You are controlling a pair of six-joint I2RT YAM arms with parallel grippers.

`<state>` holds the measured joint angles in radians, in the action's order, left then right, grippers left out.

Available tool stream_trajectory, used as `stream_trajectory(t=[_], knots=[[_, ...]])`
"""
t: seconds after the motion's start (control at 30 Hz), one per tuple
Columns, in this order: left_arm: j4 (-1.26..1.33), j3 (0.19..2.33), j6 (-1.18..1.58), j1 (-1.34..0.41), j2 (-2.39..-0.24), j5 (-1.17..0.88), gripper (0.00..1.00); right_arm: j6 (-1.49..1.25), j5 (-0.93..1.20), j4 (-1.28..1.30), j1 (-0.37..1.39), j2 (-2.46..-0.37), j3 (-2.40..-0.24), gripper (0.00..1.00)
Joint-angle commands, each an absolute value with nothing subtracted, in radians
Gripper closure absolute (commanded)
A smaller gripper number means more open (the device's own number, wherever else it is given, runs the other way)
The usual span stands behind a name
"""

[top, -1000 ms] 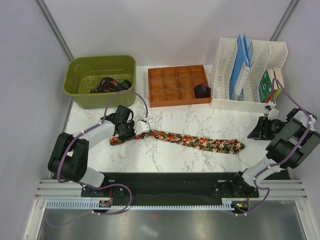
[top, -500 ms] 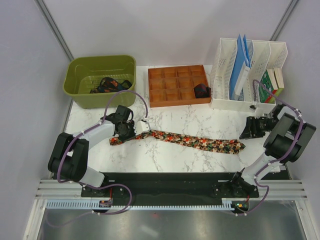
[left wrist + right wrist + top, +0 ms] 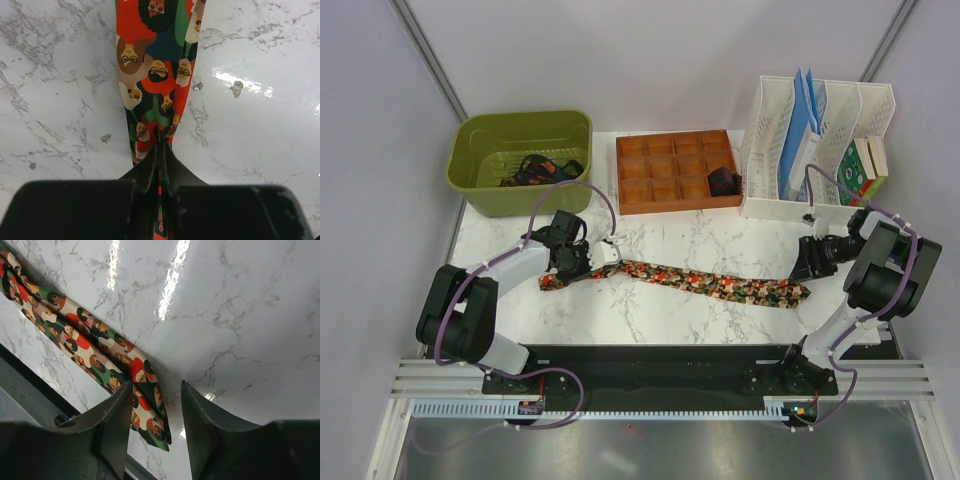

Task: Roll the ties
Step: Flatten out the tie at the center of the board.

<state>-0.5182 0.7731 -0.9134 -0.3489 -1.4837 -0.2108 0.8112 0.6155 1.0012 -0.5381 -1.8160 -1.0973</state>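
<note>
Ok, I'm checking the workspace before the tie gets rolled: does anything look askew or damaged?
Only the speckled tie: it lies bent, not straight, and puckers where the left gripper pinches it. Nothing looks spilled or damaged.

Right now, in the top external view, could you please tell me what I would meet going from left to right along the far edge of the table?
green tub → wooden divided tray → white file rack
</note>
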Motion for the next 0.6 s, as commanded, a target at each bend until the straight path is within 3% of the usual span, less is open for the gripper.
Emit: stream_trajectory(t=[0.0,0.1,0.2,0.23,0.27,0.57], knots=[[-0.601,0.746,-0.93,-0.339,-1.528,-0.178,0.97,0.815,0.621,0.986,-0.512,-1.819,-1.077,0.5],[-0.606,0.753,-0.925,-0.339,-1.522,-0.184,0.95,0.816,0.612,0.985,-0.511,-1.821,-1.069,0.59],[-0.639,0.765,-0.937,-0.337,-1.505,-0.207,0.89,0.816,0.606,0.985,-0.511,-1.819,-1.074,0.81],[-0.647,0.77,-0.943,-0.336,-1.497,-0.225,0.86,0.815,0.604,0.986,-0.511,-1.818,-1.078,0.95],[-0.655,0.775,-0.946,-0.336,-1.487,-0.236,0.84,0.812,0.603,0.985,-0.511,-1.816,-1.081,1.0],[-0.744,0.85,-1.037,-0.301,-1.424,-0.324,0.71,0.815,0.583,0.991,-0.512,-1.804,-1.097,1.0]])
